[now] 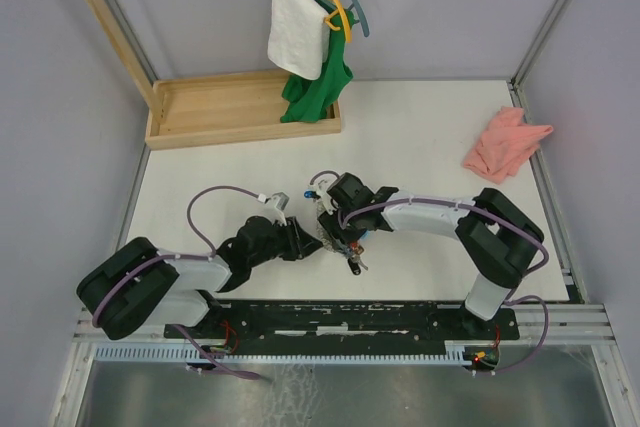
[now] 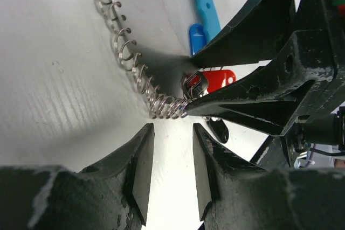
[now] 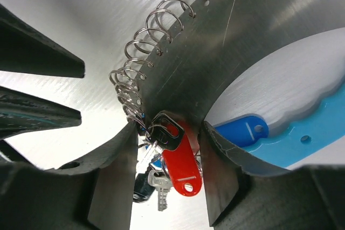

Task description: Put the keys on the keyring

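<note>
Where the right jaws stand, the red key (image 3: 182, 165) lies between them.

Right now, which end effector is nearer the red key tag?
Right. The right end effector straddles the red key tag, which sits between its jaws; the left end effector hangs open just short of it, by the wire coil.

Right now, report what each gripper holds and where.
Left gripper holds nothing. Right gripper straddles the red-tagged key bunch at its upper end; a firm grip cannot be told.
</note>
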Available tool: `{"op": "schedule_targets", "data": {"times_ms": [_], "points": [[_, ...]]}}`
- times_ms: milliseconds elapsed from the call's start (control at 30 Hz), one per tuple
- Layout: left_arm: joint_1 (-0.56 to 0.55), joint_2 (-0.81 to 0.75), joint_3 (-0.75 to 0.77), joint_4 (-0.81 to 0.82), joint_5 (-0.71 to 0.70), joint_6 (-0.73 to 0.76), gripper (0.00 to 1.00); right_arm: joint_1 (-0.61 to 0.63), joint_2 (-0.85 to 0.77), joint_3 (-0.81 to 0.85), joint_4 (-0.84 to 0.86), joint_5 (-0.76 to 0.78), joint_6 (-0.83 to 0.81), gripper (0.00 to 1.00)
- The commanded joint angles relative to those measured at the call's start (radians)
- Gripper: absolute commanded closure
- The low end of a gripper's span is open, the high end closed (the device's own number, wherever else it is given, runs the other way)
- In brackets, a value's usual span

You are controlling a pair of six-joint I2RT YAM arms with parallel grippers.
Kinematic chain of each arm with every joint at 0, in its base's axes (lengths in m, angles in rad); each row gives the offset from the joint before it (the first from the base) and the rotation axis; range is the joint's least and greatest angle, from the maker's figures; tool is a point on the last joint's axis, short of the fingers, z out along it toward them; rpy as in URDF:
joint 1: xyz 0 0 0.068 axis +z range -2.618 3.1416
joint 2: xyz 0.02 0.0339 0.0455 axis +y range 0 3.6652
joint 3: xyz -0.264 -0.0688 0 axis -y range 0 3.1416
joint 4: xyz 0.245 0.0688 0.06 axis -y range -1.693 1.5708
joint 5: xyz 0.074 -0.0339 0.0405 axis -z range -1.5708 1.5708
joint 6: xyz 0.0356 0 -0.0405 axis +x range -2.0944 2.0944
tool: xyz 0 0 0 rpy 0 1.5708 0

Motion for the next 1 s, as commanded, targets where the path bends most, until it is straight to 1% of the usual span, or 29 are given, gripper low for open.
{"op": "schedule_targets", "data": {"times_ms": [0,167,300,367,533,667,833,967], "points": [[0.002,0.008,0.012,0.096,0.039,-0.027,0.59,-0.033,-0.044,-0.073,0.092,-0.129,0.048,0.62],[-0.004,-0.017,0.014,0.093,0.054,-0.007,0.60,-0.086,-0.112,-0.154,0.215,-0.263,0.086,0.67],[-0.016,-0.028,0.015,0.091,0.052,-0.008,0.63,-0.121,-0.155,-0.206,0.304,-0.318,0.121,0.71],[-0.024,-0.034,0.011,0.084,0.044,-0.012,0.63,-0.135,-0.172,-0.220,0.320,-0.314,0.129,0.72],[-0.031,-0.042,0.019,0.022,0.024,-0.006,0.63,-0.137,-0.191,-0.226,0.291,-0.269,0.115,0.75],[-0.046,-0.043,0.027,0.007,0.025,-0.008,0.63,-0.138,-0.192,-0.230,0.302,-0.283,0.133,0.78],[-0.047,-0.058,0.012,0.011,0.001,-0.012,0.64,-0.150,-0.191,-0.256,0.367,-0.313,0.175,0.84],[-0.043,-0.045,0.008,0.014,-0.016,0.014,0.65,-0.163,-0.188,-0.276,0.397,-0.343,0.193,0.86]]}}
